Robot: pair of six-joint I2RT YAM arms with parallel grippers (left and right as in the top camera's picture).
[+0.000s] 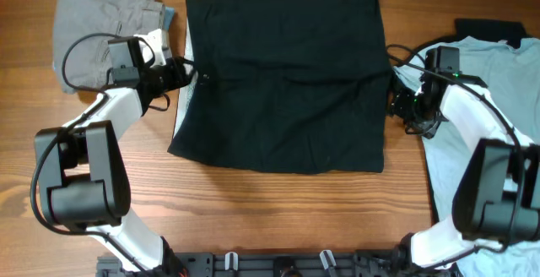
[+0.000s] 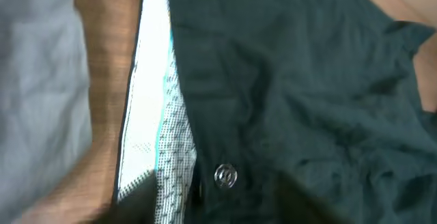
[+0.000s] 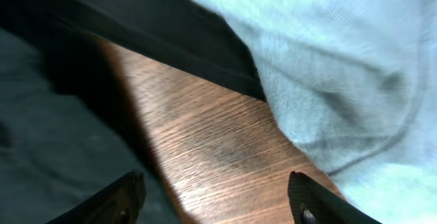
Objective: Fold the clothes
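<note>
Just beside R gripper, black shorts.

Button on black shorts

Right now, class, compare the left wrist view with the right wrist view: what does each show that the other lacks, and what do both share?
Only the left wrist view shows the button, the pale inner waistband and the grey shorts. Only the right wrist view shows the pale blue T-shirt and the open right gripper. Both show the black shorts on the wooden table.
</note>
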